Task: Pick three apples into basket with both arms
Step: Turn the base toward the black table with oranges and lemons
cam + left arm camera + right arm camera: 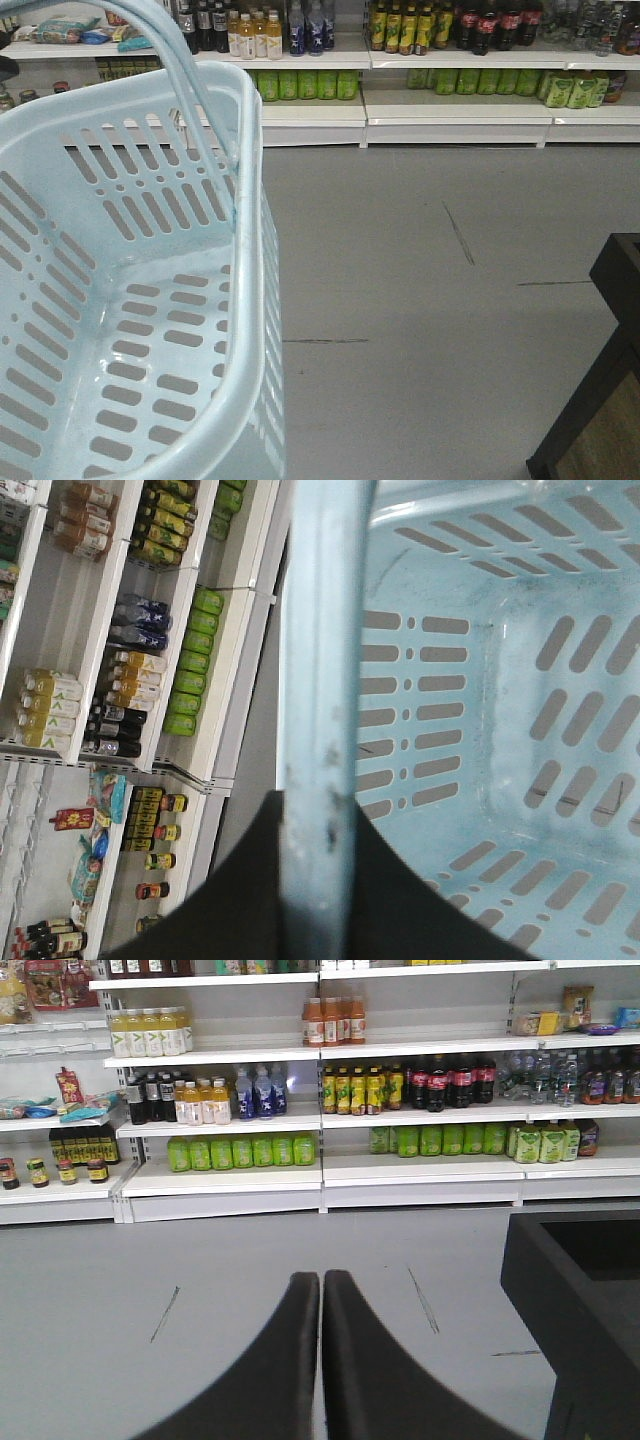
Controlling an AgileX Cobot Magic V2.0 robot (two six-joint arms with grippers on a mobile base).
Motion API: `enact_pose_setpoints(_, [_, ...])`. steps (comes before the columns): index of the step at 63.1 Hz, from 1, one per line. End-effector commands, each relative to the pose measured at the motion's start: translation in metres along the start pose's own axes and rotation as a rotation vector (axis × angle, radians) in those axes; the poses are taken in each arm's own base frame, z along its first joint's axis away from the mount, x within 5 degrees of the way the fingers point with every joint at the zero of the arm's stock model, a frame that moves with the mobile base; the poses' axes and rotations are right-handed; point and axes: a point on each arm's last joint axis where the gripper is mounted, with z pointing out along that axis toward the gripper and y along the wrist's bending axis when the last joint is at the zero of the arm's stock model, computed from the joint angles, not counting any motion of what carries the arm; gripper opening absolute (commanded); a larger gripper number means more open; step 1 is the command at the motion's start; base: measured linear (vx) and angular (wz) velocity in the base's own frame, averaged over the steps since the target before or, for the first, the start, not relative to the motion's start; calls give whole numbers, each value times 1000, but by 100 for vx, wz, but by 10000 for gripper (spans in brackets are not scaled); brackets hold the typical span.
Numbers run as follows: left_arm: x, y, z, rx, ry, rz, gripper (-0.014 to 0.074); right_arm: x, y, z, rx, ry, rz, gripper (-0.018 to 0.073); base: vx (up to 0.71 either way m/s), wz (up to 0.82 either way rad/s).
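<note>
One basket (150,160), left gripper (320,825) clamping its handle (325,630), right gripper (321,1285) pinching fully closed, basket's left side running off-frame.

No legible text anywhere. Labels on bottles (355,1090) along shelves (220,1175) too small and blurred; print on red packet (75,818) unreadable.

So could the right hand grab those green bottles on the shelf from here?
Probably not yet: open floor lies between the shut right hand and the shelf of bottles, though nothing blocks the way.
</note>
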Motion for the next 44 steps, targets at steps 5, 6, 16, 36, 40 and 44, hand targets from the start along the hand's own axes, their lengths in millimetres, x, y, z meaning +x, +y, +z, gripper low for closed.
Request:
enact_pose_setpoints(5, [-2, 8, -13, -72, -59, -16, -6, -3, 0, 0, -1, -76, -10, -9, 4, -17])
enact_pose_setpoints(6, [-2, 8, -13, -72, -59, -16, -6, -3, 0, 0, -1, -76, -10, -9, 5, -22])
enact_pose_setpoints(16, [-2, 8, -13, -72, -59, -16, -6, -3, 0, 0, -1, -76, -10, -9, 7, -29])
enact_pose_setpoints(36, [-2, 8, -13, -72, -59, -16, -6, -3, 0, 0, -1, -76, -10, -9, 10, -44])
enact_pose_setpoints(40, [-3, 8, -12, -69, -58, -15, -6, -3, 0, 0, -1, -76, -10, -9, 11, -45])
enact_pose_setpoints(44, [-3, 8, -12, -69, -58, -15, -6, -3, 0, 0, -1, -76, -10, -9, 11, -43])
